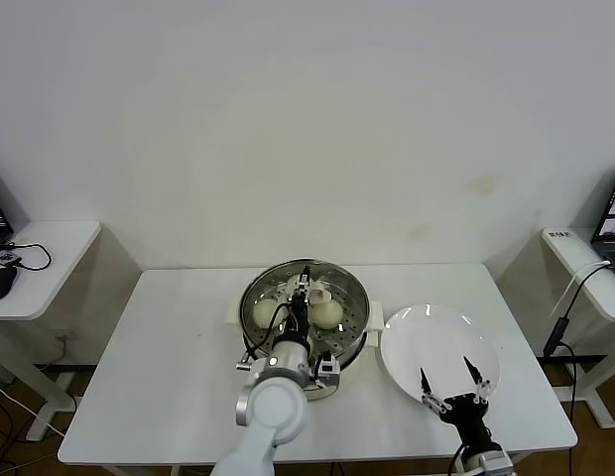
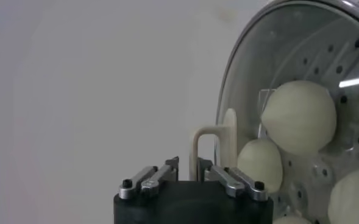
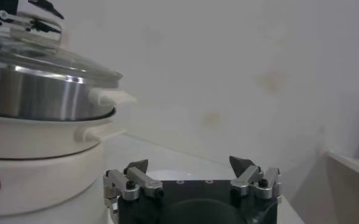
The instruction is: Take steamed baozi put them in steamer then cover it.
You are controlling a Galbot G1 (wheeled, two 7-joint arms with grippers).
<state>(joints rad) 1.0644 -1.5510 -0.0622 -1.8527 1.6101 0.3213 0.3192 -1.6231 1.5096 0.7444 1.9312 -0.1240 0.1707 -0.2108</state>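
Left wrist view shows the clear glass cover (image 2: 289, 91) seated on the steamer (image 1: 306, 302), domed cream baozi (image 2: 298, 117) beneath. Just ahead of its cream handle (image 2: 219, 143) (upright), the left gripper (image 2: 188, 167) stands slightly parted, gripping nothing. The right gripper (image 1: 452, 382) gapes wide above the plate (image 1: 436, 337).

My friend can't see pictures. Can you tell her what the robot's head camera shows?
The glass cover sits on the steamer with baozi inside, and the left gripper is right at the cover's handle. Beside it on the white table, the right gripper hangs open over an empty white plate.

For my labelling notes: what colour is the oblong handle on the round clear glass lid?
Cream; the oblong handle on the clear glass lid shows best in the left wrist view.
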